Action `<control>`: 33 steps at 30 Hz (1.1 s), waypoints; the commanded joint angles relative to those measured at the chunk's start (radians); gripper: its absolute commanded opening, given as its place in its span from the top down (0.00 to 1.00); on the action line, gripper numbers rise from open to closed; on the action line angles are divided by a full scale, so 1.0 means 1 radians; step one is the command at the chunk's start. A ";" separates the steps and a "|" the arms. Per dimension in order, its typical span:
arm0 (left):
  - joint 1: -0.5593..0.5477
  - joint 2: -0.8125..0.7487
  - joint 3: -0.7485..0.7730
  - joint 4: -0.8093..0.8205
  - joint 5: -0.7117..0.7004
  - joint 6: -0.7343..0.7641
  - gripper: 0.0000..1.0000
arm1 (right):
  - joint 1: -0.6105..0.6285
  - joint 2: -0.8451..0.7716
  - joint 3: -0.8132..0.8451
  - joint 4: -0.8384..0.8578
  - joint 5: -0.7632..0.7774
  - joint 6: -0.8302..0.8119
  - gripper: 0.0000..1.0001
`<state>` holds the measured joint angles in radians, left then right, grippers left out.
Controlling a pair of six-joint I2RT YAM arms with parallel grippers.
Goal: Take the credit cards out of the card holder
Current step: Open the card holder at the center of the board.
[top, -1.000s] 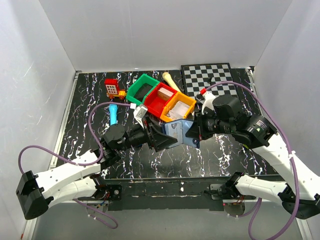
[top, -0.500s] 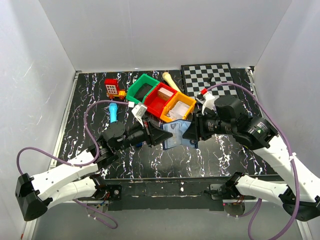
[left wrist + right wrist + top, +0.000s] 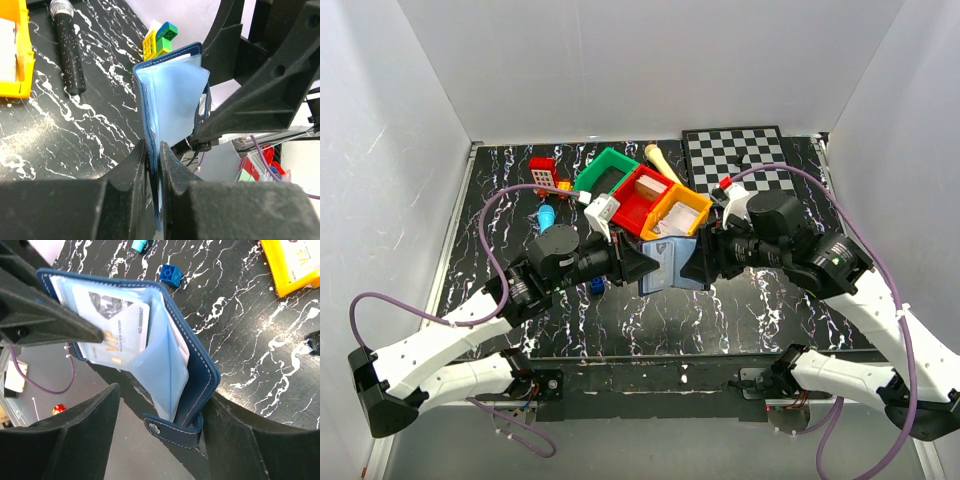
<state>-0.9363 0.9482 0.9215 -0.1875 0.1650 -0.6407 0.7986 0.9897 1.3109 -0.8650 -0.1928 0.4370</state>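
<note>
The card holder (image 3: 670, 265) is dark navy outside with pale blue inner pockets, and it hangs half open above the marbled table between the two arms. My left gripper (image 3: 645, 268) is shut on one edge of it; in the left wrist view the two fingers (image 3: 154, 150) pinch the cover (image 3: 175, 95). A pale credit card (image 3: 117, 325) with gold print sits in an inner pocket. My right gripper (image 3: 162, 395) is open, its jaws spread to either side of the holder (image 3: 200, 370) and its snap strap. The right-hand finger (image 3: 235, 440) lies against the outer cover.
Green (image 3: 603, 172), red (image 3: 638, 198) and yellow (image 3: 677, 213) bins stand just behind the holder. A checkerboard (image 3: 740, 155) lies at the back right. A small blue cube block (image 3: 597, 286) sits under the left arm. A black microphone (image 3: 68, 45) lies on the table.
My left gripper has shut on the holder's edge. My right gripper has opened and let go of it. The left arm has shifted toward the back, uncovering the blue block.
</note>
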 commanded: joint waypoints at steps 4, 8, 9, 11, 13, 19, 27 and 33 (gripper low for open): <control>-0.002 -0.026 0.027 -0.040 0.007 -0.011 1.00 | -0.004 -0.006 -0.018 0.041 0.098 -0.015 0.60; -0.002 -0.048 0.023 -0.050 -0.002 0.001 1.00 | -0.009 0.000 -0.001 -0.006 0.137 -0.035 0.66; -0.002 -0.054 0.027 -0.059 -0.004 0.004 1.00 | -0.012 0.001 0.004 -0.020 0.157 -0.038 0.66; -0.002 -0.063 0.031 -0.073 -0.012 0.013 1.00 | -0.021 -0.006 0.004 -0.043 0.187 -0.041 0.66; -0.002 -0.080 0.030 -0.089 -0.024 0.021 1.00 | -0.035 -0.017 -0.002 -0.058 0.223 -0.047 0.66; -0.002 -0.117 0.010 -0.133 -0.059 0.035 1.00 | -0.090 -0.043 -0.021 -0.092 0.248 -0.061 0.64; -0.002 -0.080 -0.078 -0.130 -0.093 0.003 1.00 | -0.114 -0.055 -0.051 -0.085 0.216 -0.069 0.54; 0.004 0.023 -0.208 0.043 -0.062 -0.036 1.00 | -0.114 -0.143 -0.200 0.136 0.093 -0.047 0.46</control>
<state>-0.9390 0.9081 0.7654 -0.2588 0.0933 -0.6479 0.6865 0.9119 1.1816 -0.8860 -0.0288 0.3859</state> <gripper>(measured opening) 0.087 0.518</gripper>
